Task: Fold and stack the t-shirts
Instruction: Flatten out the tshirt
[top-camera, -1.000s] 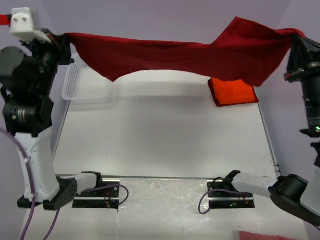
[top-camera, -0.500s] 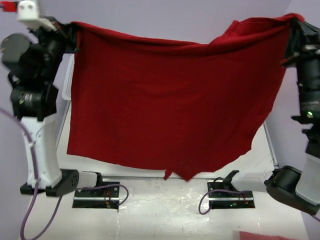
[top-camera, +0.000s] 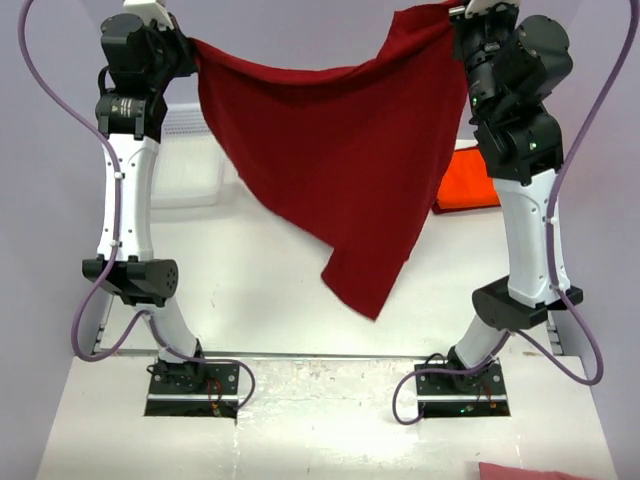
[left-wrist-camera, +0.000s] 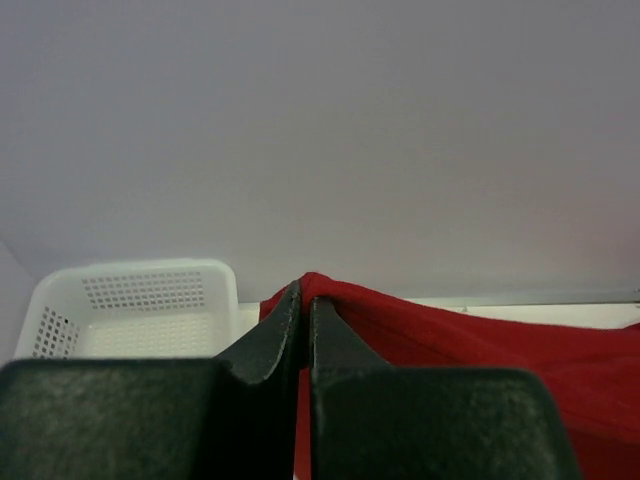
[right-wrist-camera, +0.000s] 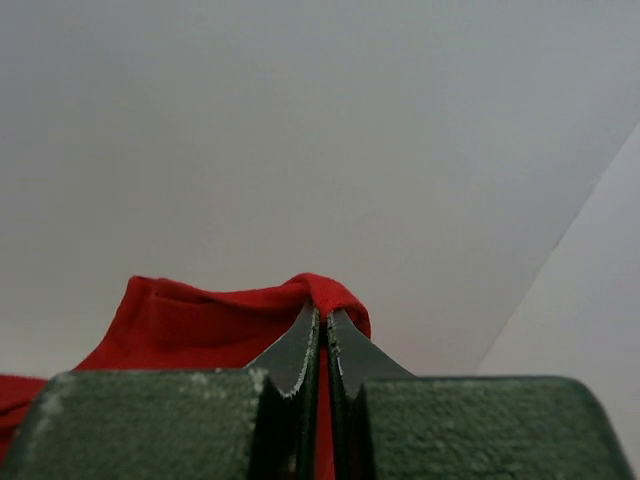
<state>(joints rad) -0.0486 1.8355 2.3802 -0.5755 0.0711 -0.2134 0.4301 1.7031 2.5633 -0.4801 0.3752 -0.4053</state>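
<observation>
The dark crimson t-shirt (top-camera: 340, 160) hangs in the air between both arms, its lowest corner dangling over the table's middle. My left gripper (top-camera: 190, 45) is shut on its upper left corner; the wrist view shows red cloth (left-wrist-camera: 470, 345) pinched in that gripper (left-wrist-camera: 303, 300). My right gripper (top-camera: 452, 15) is shut on the upper right corner, and the cloth (right-wrist-camera: 200, 315) bunches over that gripper (right-wrist-camera: 322, 322). The folded bright orange t-shirt (top-camera: 468, 182) lies at the back right of the table, partly hidden behind the right arm and the red shirt.
A white mesh basket (top-camera: 185, 170) sits at the back left of the table, also seen as the basket (left-wrist-camera: 130, 310) in the left wrist view. Both arms stand tall and upright. A bit of pink-red cloth (top-camera: 525, 471) lies at the bottom right edge.
Both arms have come down and swung inward, bringing the held corners closer together. The crimson shirt went from draped at the back, to spread wide, to hanging narrower with a point down.
</observation>
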